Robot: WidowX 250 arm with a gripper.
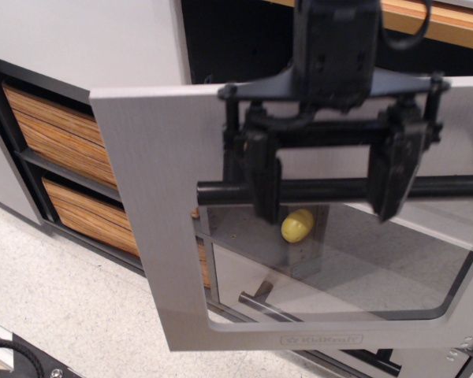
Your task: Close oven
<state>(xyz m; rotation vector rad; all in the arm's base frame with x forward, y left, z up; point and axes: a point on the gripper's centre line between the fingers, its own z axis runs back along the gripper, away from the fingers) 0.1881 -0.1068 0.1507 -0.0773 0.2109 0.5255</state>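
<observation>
The oven's brushed silver-grey door (pixel 162 197) stands upright, filling the middle and right of the view. Its thick black bar handle (pixel 323 189) runs across above the clear window (pixel 339 268), and a small logo plate (pixel 321 340) sits at the bottom. A small yellow object (pixel 297 225) shows through the window. My black gripper (pixel 329 185) is open, its two fingers (pixel 264 181) hanging in front of the handle and pressing against the door front. The rack is hidden.
Wood-grain drawers (pixel 59 130) in a black frame stand at the left, partly behind the door's edge. A white panel (pixel 87 39) is above them. A speckled light floor (pixel 55 299) lies below. A thin metal handle (pixel 264 305) shows through the window.
</observation>
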